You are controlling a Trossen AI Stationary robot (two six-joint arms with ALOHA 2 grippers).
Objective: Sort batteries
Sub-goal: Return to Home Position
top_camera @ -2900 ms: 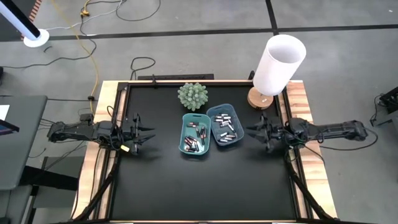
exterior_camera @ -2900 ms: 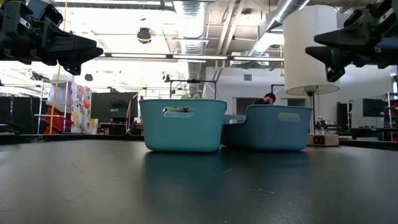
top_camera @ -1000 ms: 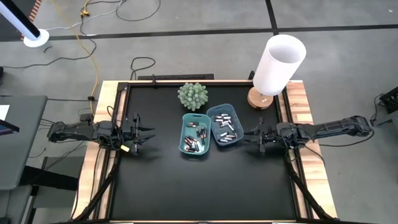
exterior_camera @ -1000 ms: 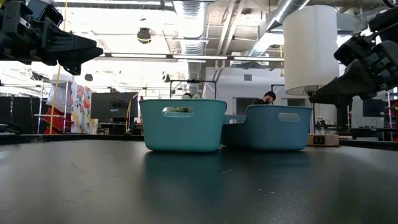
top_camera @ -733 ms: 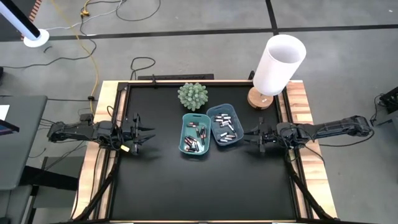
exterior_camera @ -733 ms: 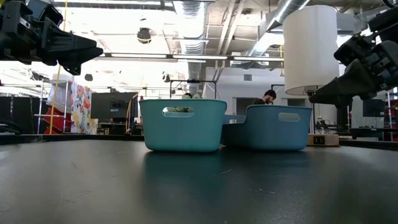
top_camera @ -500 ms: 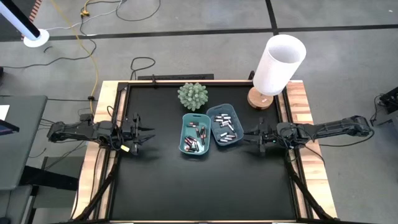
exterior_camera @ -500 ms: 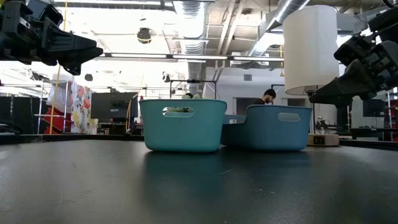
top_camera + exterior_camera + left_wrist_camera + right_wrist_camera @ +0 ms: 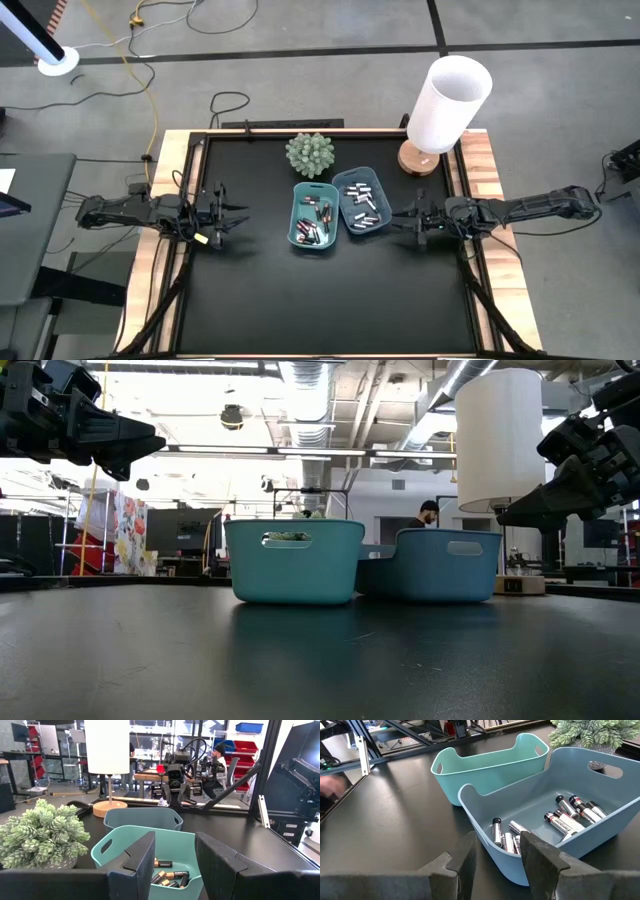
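Left gripper (image 9: 238,214): jaws open, empty, raised over the table's (image 9: 330,290) left side. Right gripper (image 9: 398,216): jaws open, empty, just short of the blue tray (image 9: 520,800). Batteries (image 9: 565,822) lie ahead of both jaws, inside the blue tray and the green tray (image 9: 485,767), between the grippers.

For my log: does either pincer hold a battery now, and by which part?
Nothing is held. The left pincer and right pincer are both open and empty; the batteries lie in the trays.

mid: trays (image 9: 312,248) side by side | rear: plant (image 9: 309,154), lamp (image 9: 447,100) | front table (image 9: 330,300) open
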